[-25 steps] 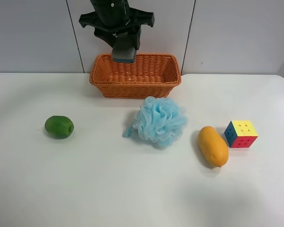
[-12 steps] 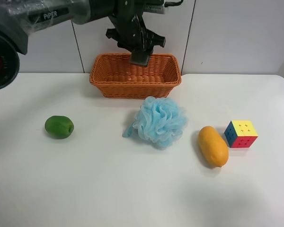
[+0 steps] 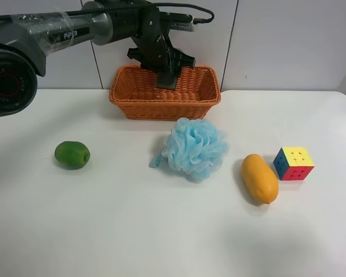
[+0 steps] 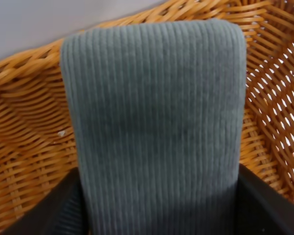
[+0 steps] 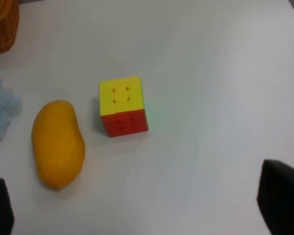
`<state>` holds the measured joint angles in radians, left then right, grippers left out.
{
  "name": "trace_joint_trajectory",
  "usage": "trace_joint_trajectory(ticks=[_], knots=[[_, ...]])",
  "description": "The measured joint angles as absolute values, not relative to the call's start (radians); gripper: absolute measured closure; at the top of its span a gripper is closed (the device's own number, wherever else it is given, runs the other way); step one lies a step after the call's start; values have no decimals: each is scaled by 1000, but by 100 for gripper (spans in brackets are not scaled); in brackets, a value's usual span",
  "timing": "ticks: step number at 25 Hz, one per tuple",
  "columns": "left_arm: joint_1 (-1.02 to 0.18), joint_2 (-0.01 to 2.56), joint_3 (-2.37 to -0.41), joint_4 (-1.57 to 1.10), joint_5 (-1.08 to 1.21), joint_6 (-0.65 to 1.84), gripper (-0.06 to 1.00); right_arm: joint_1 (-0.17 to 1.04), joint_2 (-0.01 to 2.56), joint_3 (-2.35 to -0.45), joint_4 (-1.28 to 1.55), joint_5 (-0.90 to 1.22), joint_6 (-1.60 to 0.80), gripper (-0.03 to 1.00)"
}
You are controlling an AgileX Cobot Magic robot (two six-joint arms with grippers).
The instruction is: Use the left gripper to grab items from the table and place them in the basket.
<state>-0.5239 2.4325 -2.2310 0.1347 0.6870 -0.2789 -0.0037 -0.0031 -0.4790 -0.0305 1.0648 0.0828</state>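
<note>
left gripper [image 3: 167, 77] clamped on grey block [image 4: 154, 112], jaws pinching the side edges of its near end | block juts past the tips, basket [image 3: 132, 99] weave close beyond them | ribbed; likely soft, light, grippy, unbreakable

The block [image 4: 154, 112] is held within the left hand [image 3: 166, 77], over the basket's [image 3: 132, 97] interior; the pouf [image 3: 195, 148] is set nearby, outside.
</note>
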Motion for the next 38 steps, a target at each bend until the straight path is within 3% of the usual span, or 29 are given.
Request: trace_joint_trajectory(ticks=[2,4,7,13,21,27,31,38], knots=[[-522,2432,-2231,115,707,-279,31,-4,-3,-479,-31,1065,83,-2],[-522,2432,-2232,97,729,-279,10,-4,-3,-479,-31,1065,83,-2],[-519,2432,-2231,86,768,-271,-2,-4,-3,-479,-31,1065,83,-2],[-517,2377,-2231,81,865,-253,-5,-4,-3,-479,-31,1065,83,-2],[-517,2191,-2232,82,1187,-219,-5,-4,-3,-479,-31,1065,83,-2],[-517,2010,-2176,58,1207,-101,-5,-4,-3,-479,-31,1065,83,-2],[-517,1855,-2003,48,1207,-81,-5,-4,-3,-479,-31,1065,83,-2],[-517,1511,-1534,15,1205,-58,-5,-4,-3,-479,-31,1065,83,-2]])
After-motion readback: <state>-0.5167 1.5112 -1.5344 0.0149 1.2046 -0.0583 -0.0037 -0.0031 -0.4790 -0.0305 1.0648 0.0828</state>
